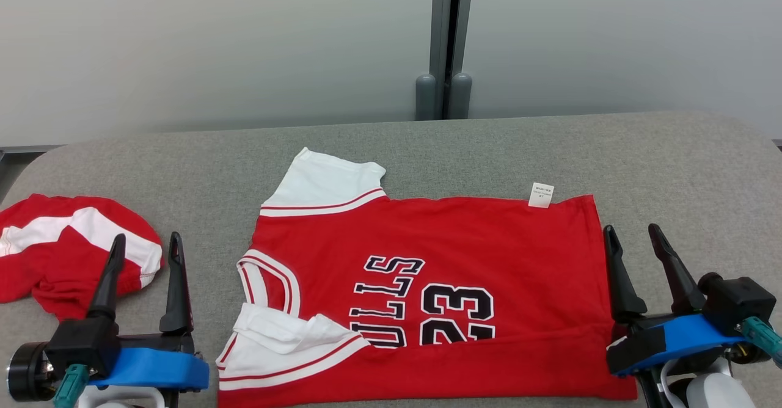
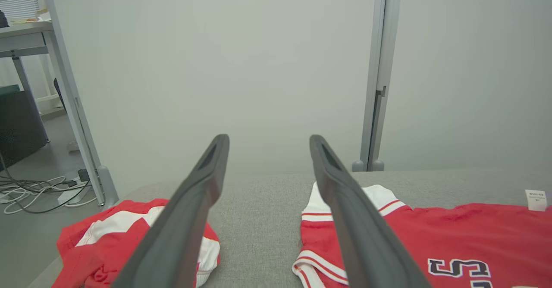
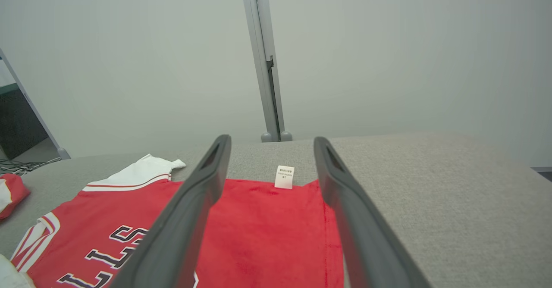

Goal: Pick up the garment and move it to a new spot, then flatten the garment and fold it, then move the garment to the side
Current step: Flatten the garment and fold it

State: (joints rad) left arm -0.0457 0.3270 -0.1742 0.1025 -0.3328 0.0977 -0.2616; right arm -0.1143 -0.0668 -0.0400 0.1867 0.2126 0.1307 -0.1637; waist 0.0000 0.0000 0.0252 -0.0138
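Observation:
The garment (image 1: 464, 255) is a red jersey with white sleeves and dark letters and the number 23. It lies spread flat on the grey table (image 1: 684, 163), neck to the left, near edge folded over. A white label (image 1: 540, 194) sticks out at its far hem. My left gripper (image 1: 145, 240) stands open to the left of the jersey's collar, holding nothing. At the jersey's right hem my right gripper (image 1: 635, 232) is open and empty. The left wrist view shows the jersey (image 2: 453, 236) past the right finger (image 2: 345, 193); the right wrist view shows it (image 3: 267, 227) between the fingers.
A second red and white garment (image 1: 58, 249) lies crumpled at the table's left end, just behind my left gripper. A pale partition wall with a grey post (image 1: 445, 41) rises behind the table. Cables (image 2: 39, 189) lie on the floor at the left.

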